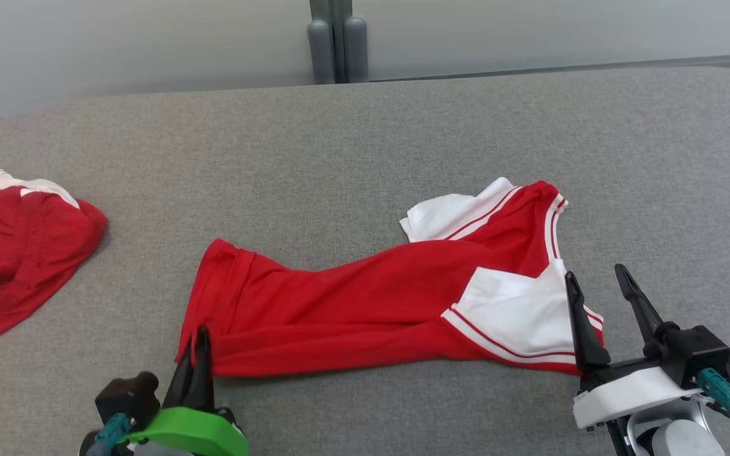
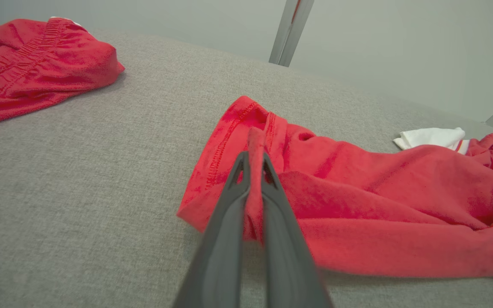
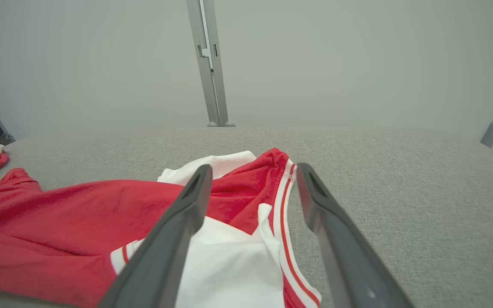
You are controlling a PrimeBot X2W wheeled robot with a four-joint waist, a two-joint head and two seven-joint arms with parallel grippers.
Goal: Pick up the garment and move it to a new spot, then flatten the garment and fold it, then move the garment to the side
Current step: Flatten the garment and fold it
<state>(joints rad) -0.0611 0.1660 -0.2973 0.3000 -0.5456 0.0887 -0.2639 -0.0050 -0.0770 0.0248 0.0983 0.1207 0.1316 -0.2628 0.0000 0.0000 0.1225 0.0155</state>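
Item 1. Left gripper: both dark fingers are pressed together on a pinched fold of red cloth at the hem end of the garment. In the left wrist view the fold stands up between the finger tips, and the hem's stitched edge curves away beyond it. This gripper works close to the near edge of the surface, left of its middle.

Item 2. Right gripper: its fingers are spread wide with nothing clamped between them. They sit at the garment's other end, near the surface's near edge and right of its middle. In the head view one finger crosses the white panel with red stripes, and the other is over bare grey cloth just beside it. Whether either tip touches the fabric cannot be told.

Item 3. Garment: a red jersey with white striped panels, lying lengthwise across the near half of the surface. It is rumpled and narrowed through the middle. The hem end is at the left, and the white panels are at the right, one turned toward the far edge.

Item 4. Surface: grey woven covering with rounded far corners.

Item 5. Second red piece: bunched at the left edge with a white trim, well apart from the jersey.

Item 6. Grey post: upright behind the middle of the far edge, against a pale wall.
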